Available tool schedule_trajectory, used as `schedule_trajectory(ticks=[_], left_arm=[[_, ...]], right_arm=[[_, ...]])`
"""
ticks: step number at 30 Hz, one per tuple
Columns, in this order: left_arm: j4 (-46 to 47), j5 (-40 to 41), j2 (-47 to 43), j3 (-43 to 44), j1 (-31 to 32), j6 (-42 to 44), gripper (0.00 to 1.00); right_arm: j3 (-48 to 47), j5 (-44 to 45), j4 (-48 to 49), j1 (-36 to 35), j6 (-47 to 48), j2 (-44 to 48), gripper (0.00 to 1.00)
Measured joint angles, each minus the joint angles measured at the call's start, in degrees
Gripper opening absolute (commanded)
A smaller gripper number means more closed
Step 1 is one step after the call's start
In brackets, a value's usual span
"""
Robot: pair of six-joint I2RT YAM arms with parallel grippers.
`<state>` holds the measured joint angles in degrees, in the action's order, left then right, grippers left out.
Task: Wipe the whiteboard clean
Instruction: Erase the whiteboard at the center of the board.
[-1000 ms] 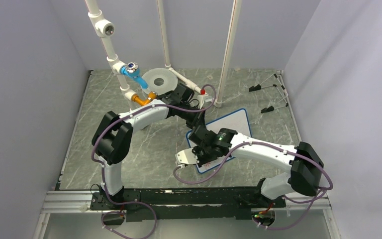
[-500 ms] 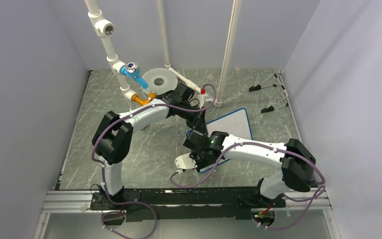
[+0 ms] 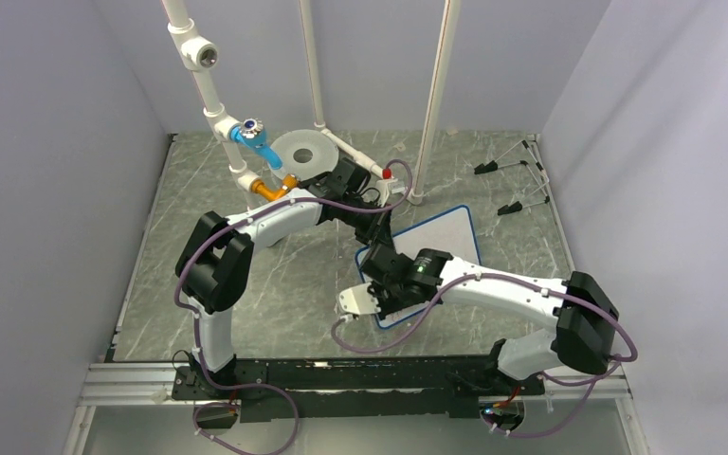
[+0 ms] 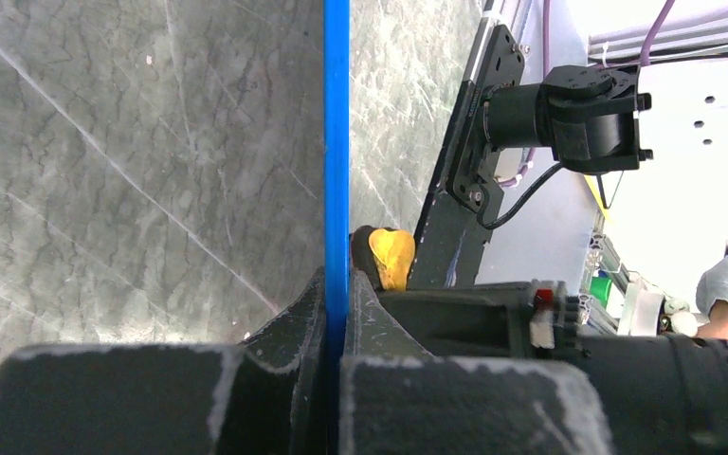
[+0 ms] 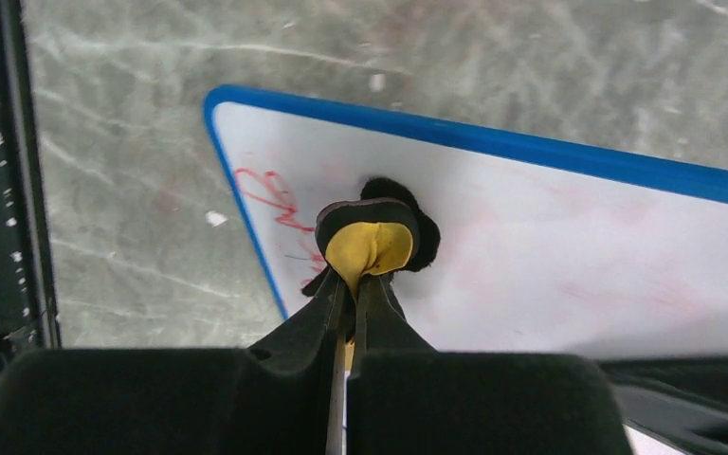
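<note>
Two clamped holds: left fingers pinch the rim of the likely light, stiff blue-rimmed white whiteboard at lower centre; right fingers squeeze a soft yellow-black eraser pad.

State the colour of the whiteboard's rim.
Blue: the whiteboard rim shows best in the right wrist view.

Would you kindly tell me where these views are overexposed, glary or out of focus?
Left wrist: the upper right blows out to white and the left gripper near the lens is soft, yet the whiteboard edge is crisp. Right wrist: the right gripper is blurred, the eraser and red writing sharp. Top external: evenly lit, soft shadows, no glare.
</note>
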<state>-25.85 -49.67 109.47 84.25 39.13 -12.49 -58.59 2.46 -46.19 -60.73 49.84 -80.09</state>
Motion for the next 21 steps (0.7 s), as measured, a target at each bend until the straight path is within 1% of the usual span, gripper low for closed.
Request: schedule_trajectory(ticks=[6, 9, 13, 18, 21], left_arm=[[-0.39, -0.04, 0.00, 0.00, 0.02, -0.02, 0.00], [-0.39, -0.04, 0.00, 0.00, 0.02, 0.02, 0.00], [0.85, 0.35, 0.00, 0.00, -0.20, -0.26, 0.00], [1.38, 1.01, -0.02, 0.00, -0.33, -0.81, 0.00], [1.31, 1.01, -0.02, 0.00, -0.33, -0.92, 0.00]], right_arm=[[6.34, -1.70, -0.48, -1.75, 0.94, 0.17, 0.00], [6.78, -2.32, -0.20, 0.31, 0.04, 0.31, 0.00], [6.19, -5.44, -0.02, 10.49, -2.16, 2.69, 0.00], [6.29, -6.62, 2.49, 27.45, -3.89, 8.70, 0.00], [7.61, -7.50, 6.88, 38.12, -4.04, 11.52, 0.00]])
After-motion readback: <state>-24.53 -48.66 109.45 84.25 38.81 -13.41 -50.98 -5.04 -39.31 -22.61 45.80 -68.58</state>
